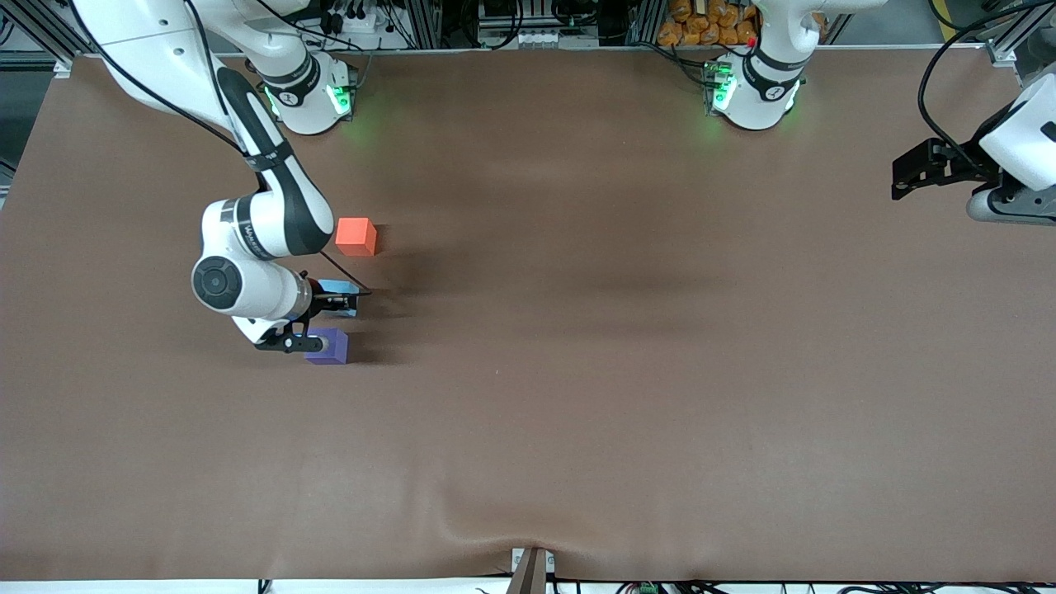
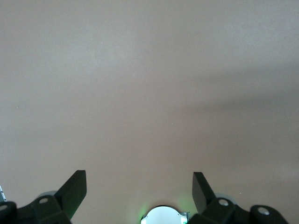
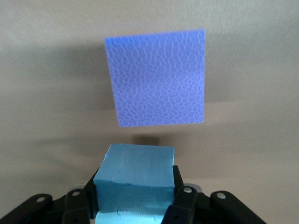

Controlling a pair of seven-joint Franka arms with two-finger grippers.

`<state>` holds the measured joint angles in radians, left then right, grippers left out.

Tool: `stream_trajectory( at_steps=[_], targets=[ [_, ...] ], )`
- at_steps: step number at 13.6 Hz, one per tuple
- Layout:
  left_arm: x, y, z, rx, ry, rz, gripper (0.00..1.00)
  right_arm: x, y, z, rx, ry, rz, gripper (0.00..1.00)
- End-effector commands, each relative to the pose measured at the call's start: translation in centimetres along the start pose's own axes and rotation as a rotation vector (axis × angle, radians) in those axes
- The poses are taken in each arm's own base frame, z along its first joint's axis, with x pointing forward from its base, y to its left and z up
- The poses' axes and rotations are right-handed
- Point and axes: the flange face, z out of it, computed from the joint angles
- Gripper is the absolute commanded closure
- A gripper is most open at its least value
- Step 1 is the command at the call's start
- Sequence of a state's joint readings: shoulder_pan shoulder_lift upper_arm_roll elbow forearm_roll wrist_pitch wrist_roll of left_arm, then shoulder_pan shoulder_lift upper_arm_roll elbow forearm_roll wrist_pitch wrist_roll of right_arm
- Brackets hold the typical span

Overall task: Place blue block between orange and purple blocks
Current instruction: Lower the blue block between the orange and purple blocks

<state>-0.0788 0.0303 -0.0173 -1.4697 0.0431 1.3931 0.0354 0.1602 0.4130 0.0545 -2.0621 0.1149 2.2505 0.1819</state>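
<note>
My right gripper (image 1: pixel 340 297) is shut on the light blue block (image 1: pixel 337 287), over the stretch of table between the orange block (image 1: pixel 356 236) and the purple block (image 1: pixel 327 346). In the right wrist view the blue block (image 3: pixel 134 179) sits gripped between the gripper's (image 3: pixel 134 186) two black fingers, and the purple block (image 3: pixel 156 79) lies just ahead of it. I cannot tell if the blue block touches the table. The orange block is farther from the front camera, the purple block nearer. My left gripper (image 1: pixel 901 177) waits open and empty at the left arm's end of the table, and it also shows in its wrist view (image 2: pixel 138 186).
The brown table cover (image 1: pixel 577 371) spreads wide around the three blocks. The right arm's elbow and wrist (image 1: pixel 247 264) hang over the table beside the blocks. A small clamp (image 1: pixel 530 569) sits at the table edge nearest the front camera.
</note>
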Motion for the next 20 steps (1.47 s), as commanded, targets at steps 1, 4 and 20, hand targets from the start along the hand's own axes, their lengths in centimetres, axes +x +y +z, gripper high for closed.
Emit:
stream_trajectory(
  at_steps=[1, 4, 20],
  targets=[
    [0.1, 0.0, 0.0, -0.002, 0.007, -0.004, 0.0, -1.6, 0.7, 0.1, -0.004, 0.016, -0.026, 1.0],
    [0.3, -0.1, 0.3, -0.002, 0.001, -0.007, 0.0, -2.0, 1.0, 1.0, -0.006, 0.012, -0.022, 1.0],
    [0.5, 0.0, 0.3, -0.003, 0.012, -0.009, 0.0, 0.9, -0.2, -25.2, 0.024, -0.063, -0.045, 0.0]
  ],
)
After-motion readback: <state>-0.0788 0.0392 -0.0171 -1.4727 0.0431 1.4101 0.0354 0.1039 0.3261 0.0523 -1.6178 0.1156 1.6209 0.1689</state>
